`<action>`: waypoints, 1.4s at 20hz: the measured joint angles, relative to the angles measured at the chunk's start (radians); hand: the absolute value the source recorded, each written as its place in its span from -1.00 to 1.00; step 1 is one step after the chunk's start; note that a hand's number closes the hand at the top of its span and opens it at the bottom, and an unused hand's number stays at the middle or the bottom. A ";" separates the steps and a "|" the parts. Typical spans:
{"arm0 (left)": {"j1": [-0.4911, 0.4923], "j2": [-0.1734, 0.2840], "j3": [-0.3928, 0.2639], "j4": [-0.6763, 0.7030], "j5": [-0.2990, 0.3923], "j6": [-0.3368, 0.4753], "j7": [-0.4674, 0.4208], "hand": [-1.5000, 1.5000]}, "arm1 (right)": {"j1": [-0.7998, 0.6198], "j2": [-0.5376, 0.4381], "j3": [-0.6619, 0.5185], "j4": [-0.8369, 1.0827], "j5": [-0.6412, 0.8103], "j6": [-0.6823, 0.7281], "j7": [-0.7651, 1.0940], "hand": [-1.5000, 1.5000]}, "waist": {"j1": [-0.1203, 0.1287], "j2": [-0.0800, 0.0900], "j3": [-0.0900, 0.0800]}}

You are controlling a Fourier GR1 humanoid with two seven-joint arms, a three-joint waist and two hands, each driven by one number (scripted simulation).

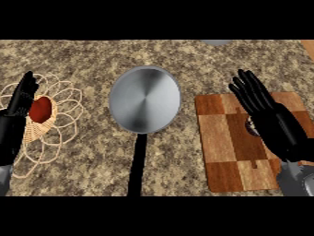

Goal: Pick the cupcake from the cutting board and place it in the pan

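Nearest the camera were the two grey forearms coming in from the lower edge, each ending in a black hand. The right hand [271, 113] was over the cutting board [222, 138], fingers straight and spread wide, holding nothing. The board was a wooden checkered one, sitting near the right edge of the counter [84, 175], which had a speckled granite-looking top.

The cupcake [252, 126] was on the board, but honestly I could only see a small grey sliver of it peeking out at the left side of the right palm, the hand covered the rest. Couldn't tell if the hand was touching it or just above it.

The pan [144, 99] was in the middle of the counter, just left of the board, round silver bowl with a long black handle running straight down toward the near edge. Nothing in it.

Over at the left edge the left hand [16, 110] was open too, fingers up, resting over a wire basket [62, 120] with a petal sort of shape. A red round thing [42, 109] sat in that basket right beside the hand.
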 measured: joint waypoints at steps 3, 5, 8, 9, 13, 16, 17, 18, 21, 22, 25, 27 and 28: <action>-0.006 -0.039 0.006 0.015 0.034 -0.011 0.033 0.00 | -0.016 -0.055 -0.095 0.014 -0.046 0.032 0.006 1.00 | 0.016 -0.012 0.014; -0.016 -0.073 0.011 0.020 0.069 -0.003 0.076 0.00 | -0.062 -0.108 -0.183 0.061 -0.088 0.059 0.004 1.00 | 0.023 -0.015 0.019; -0.018 -0.116 0.023 0.029 0.129 0.003 0.138 0.00 | -0.057 -0.213 -0.272 0.133 -0.030 0.046 -0.002 1.00 | 0.017 -0.015 0.022; -0.011 -0.124 0.025 0.029 0.146 0.000 0.150 0.00 | -0.036 -0.240 -0.298 0.147 0.010 0.024 -0.025 1.00 | 0.012 -0.017 0.023; -0.008 -0.147 0.039 0.029 0.188 0.006 0.204 0.00 | 0.111 -0.325 -0.371 0.159 0.143 0.011 -0.163 -1.00 | -0.003 -0.024 0.026; -0.026 -0.153 0.044 0.029 0.201 0.000 0.239 0.00 | 0.202 -0.381 -0.429 0.190 0.211 0.012 -0.241 -1.00 | 0.002 -0.025 0.026; -0.030 -0.154 0.049 0.027 0.205 -0.004 0.247 0.00 | 0.226 -0.400 -0.448 0.193 0.226 0.021 -0.262 -1.00 | 0.006 -0.026 0.026; -0.041 -0.154 0.050 0.028 0.203 -0.002 0.259 0.00 | 0.244 -0.423 -0.463 0.201 0.246 0.031 -0.284 -1.00 | 0.008 -0.026 0.026; -0.038 -0.163 0.048 0.013 0.200 -0.006 0.277 0.00 | 0.265 -0.485 -0.487 0.193 0.296 0.061 -0.307 -1.00 | 0.019 -0.026 0.026; -0.054 -0.167 0.050 0.023 0.196 -0.007 0.285 0.00 | 0.251 -0.505 -0.493 0.200 0.308 0.073 -0.306 -1.00 | 0.023 -0.026 0.026; -0.062 -0.177 0.054 0.026 0.188 -0.015 0.300 0.00 | 0.220 -0.540 -0.477 0.174 0.351 0.096 -0.255 -1.00 | 0.031 -0.025 0.026; -0.069 -0.183 0.056 0.041 0.185 -0.026 0.293 0.00 | 0.187 -0.572 -0.441 0.146 0.391 0.107 -0.193 -1.00 | 0.038 -0.024 0.025; -0.066 -0.181 0.056 0.039 0.183 -0.033 0.292 0.00 | 0.169 -0.590 -0.426 0.154 0.416 0.115 -0.180 -1.00 | 0.043 -0.023 0.025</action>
